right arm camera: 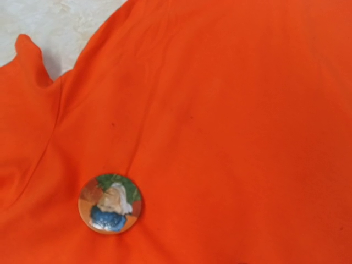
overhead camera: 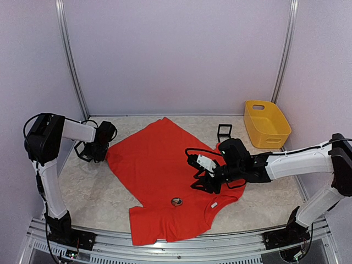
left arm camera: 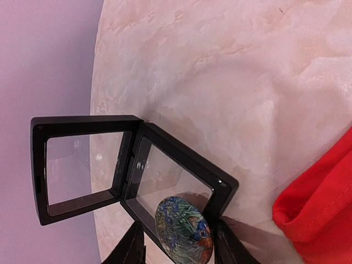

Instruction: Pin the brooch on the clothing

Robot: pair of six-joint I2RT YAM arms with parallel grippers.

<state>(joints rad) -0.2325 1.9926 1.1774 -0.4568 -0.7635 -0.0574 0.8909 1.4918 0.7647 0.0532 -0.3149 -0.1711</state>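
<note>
**Red shirt spread out, one brooch on it, another between the left fingers**

Nearest the arm bases, the T-shirt (overhead camera: 154, 165) is lying spread on the table (overhead camera: 82, 181), its white label (overhead camera: 214, 204) lying towards the near edge. A round brooch (right arm camera: 110, 203) is sitting on the red cloth just left of that label, showing a pale figure over blue. The right gripper (overhead camera: 199, 181) is hovering over the shirt just beyond it; how wide its jaws are standing I cannot tell. Further back on the left, the left gripper (left arm camera: 179, 237) is reaching into an open black case (left arm camera: 82, 165) beside the shirt's edge. Its fingers (left arm camera: 129, 250) are standing partly apart on either side of a blue-green brooch (left arm camera: 184, 228), and whether they are gripping it is unclear. Farthest off, a small black frame (overhead camera: 224, 133) and a yellow basket (overhead camera: 267, 124) are standing on the table
</note>
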